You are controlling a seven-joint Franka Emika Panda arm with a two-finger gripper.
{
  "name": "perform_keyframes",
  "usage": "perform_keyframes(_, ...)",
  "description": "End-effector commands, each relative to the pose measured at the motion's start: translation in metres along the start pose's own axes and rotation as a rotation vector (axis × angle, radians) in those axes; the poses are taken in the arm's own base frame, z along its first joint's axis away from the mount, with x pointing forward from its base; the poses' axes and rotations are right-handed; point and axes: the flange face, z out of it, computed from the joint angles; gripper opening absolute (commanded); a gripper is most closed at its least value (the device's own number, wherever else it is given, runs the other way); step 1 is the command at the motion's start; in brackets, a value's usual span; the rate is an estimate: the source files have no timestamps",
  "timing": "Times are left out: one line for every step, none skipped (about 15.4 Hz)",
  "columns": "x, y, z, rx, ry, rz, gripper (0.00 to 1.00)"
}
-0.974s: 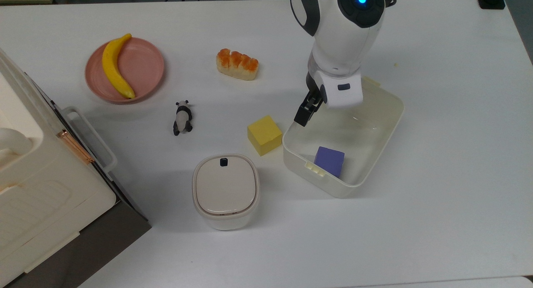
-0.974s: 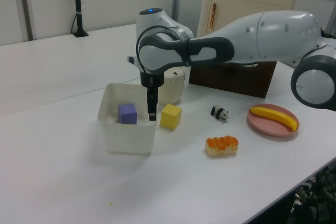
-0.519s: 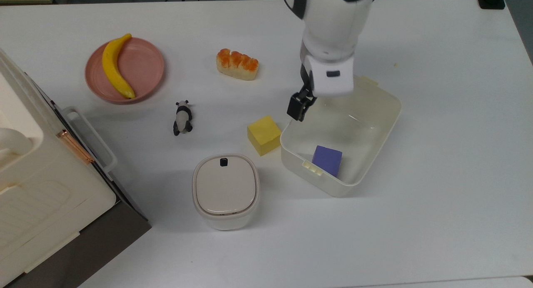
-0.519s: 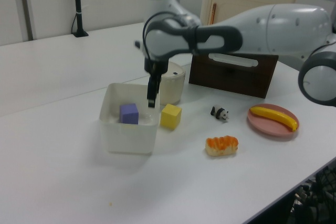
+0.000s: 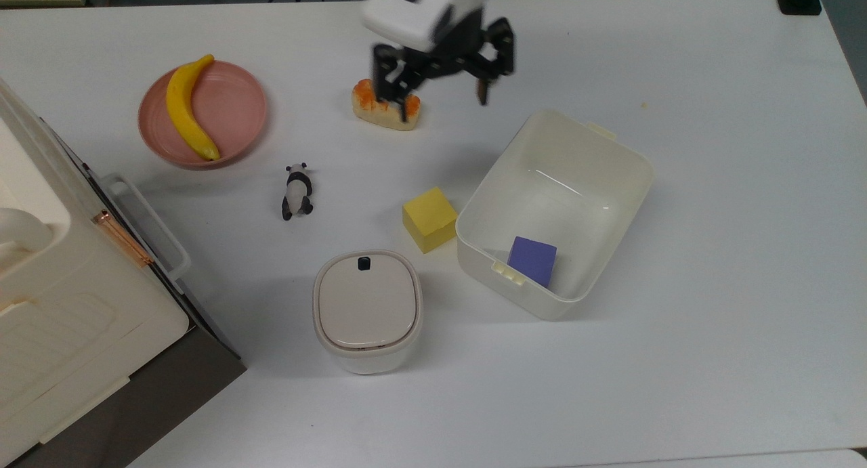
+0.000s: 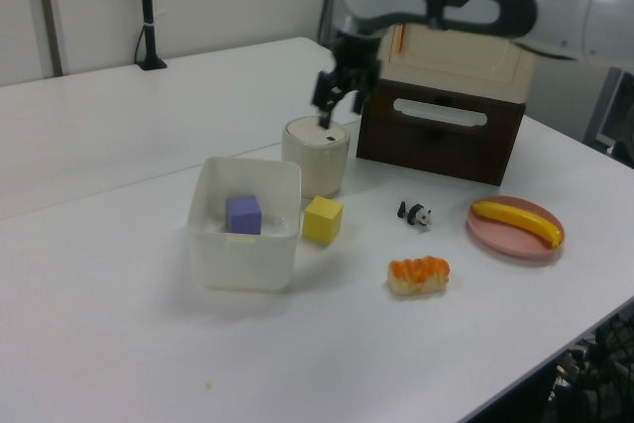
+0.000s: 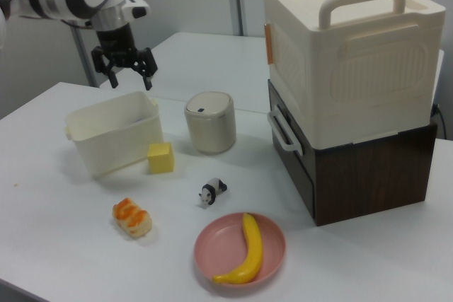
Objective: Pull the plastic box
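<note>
The plastic box [image 5: 555,214] sits on the white table [image 5: 711,251], open side up, with a purple cube [image 5: 533,261] lying inside at the corner nearest the top view's bottom edge. A yellow cube [image 5: 429,219] rests just beside the box's wall on the top view's left, and a round white container [image 5: 368,310] with a beige lid stands a little beyond that cube. On the box's other sides, toward the top view's right and bottom, bare tabletop runs out to the table's edges.

The gripper [image 5: 440,75] hangs in the air clear of the box, off its rim toward the top view's upper left, fingers spread wide and holding nothing. From the top it overlaps a piece of bread [image 5: 385,104]; the right view has the gripper [image 7: 127,68] above the box's far wall, the bread [image 7: 132,218] lying well away. The right view also shows a big white case [image 7: 350,47] stacked on a dark wooden cabinet [image 7: 368,167].
</note>
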Motion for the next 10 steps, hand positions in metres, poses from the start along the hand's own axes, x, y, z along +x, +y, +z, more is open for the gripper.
perform_keyframes(-0.033,0.038,-0.008,0.015,-0.074,0.119,1.00)
perform_keyframes(-0.038,0.042,-0.011,0.014,-0.075,0.129,1.00)
perform_keyframes(-0.042,0.050,-0.010,0.013,-0.084,0.148,1.00)
perform_keyframes(-0.045,0.057,-0.008,0.014,-0.101,0.171,1.00)
perform_keyframes(-0.046,0.060,-0.006,0.013,-0.112,0.200,1.00)
perform_keyframes(-0.045,0.061,-0.002,0.011,-0.117,0.229,1.00)
perform_keyframes(-0.044,0.060,0.001,0.008,-0.119,0.254,1.00)
perform_keyframes(-0.043,0.060,0.003,0.003,-0.124,0.268,1.00)
perform_keyframes(-0.042,0.059,0.004,0.002,-0.125,0.268,1.00)
perform_keyframes(-0.042,0.059,0.005,0.002,-0.127,0.268,1.00)
